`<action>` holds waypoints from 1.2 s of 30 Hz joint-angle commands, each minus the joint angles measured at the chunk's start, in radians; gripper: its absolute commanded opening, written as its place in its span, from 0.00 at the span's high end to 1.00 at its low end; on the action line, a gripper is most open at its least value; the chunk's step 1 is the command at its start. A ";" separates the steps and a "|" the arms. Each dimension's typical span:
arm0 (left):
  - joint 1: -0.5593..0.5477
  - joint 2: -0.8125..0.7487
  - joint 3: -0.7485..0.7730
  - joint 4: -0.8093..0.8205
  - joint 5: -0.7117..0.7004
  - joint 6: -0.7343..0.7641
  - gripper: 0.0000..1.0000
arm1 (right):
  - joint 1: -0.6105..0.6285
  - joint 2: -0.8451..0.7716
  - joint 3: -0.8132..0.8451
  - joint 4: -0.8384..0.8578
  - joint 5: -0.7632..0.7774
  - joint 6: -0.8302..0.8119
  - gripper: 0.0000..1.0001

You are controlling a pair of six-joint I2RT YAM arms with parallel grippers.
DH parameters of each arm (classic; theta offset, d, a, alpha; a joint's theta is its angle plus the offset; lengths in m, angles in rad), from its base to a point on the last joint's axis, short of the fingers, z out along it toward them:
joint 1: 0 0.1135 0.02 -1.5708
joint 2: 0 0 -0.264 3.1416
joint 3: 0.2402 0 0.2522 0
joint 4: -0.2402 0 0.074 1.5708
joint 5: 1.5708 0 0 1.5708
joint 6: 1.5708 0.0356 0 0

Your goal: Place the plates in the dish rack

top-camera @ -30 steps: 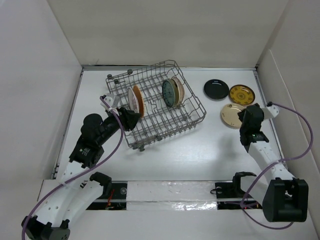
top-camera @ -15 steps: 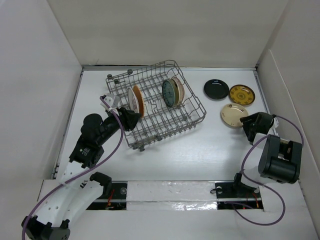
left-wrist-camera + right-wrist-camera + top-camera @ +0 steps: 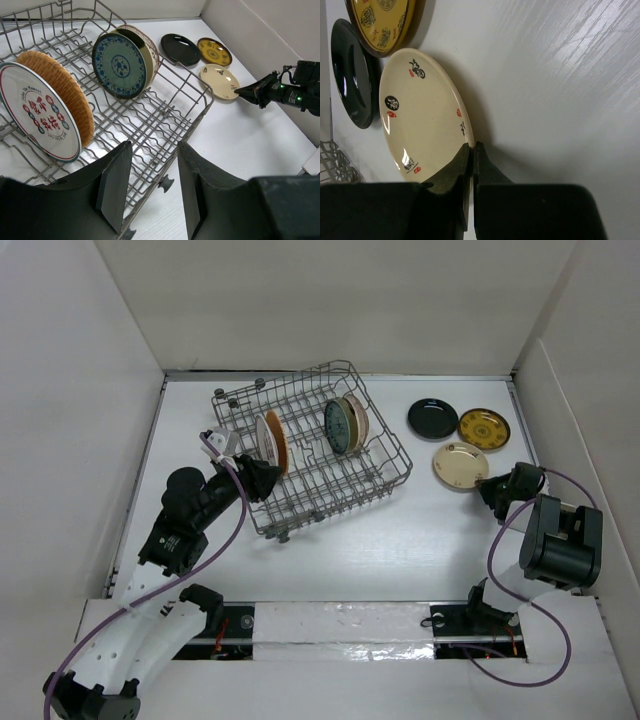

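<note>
White table (image 3: 430,540), white walls (image 3: 350,300)

Bright, even light from above fills the white enclosure, leaving only faint shadows beneath the dish rack (image 3: 310,445). In the right wrist view, glare streaks the table (image 3: 580,60), the black plate (image 3: 350,75) gleams and the cream plate (image 3: 420,115) throws a dark shadow. Near fingers (image 3: 116,185) look soft, possibly unfocused.

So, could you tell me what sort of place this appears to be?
Probably a robot test cell, not a kitchen: plain white walls box in the table, two arms sit at its edge, with a dish rack and plates.
</note>
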 commanded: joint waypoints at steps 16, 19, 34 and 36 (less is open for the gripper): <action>0.003 0.011 0.036 0.042 0.014 -0.001 0.62 | 0.363 -0.788 0.100 -0.260 0.361 -0.116 1.00; 0.003 0.003 0.034 0.045 0.016 -0.001 0.62 | 0.576 -0.698 0.269 -0.279 0.491 -0.237 1.00; 0.003 -0.030 0.030 0.024 -0.048 0.005 0.62 | 1.135 0.172 1.168 -0.642 1.042 -0.791 1.00; 0.003 -0.040 0.030 0.018 -0.067 0.002 0.62 | 1.149 0.238 1.208 -0.679 1.067 -0.830 1.00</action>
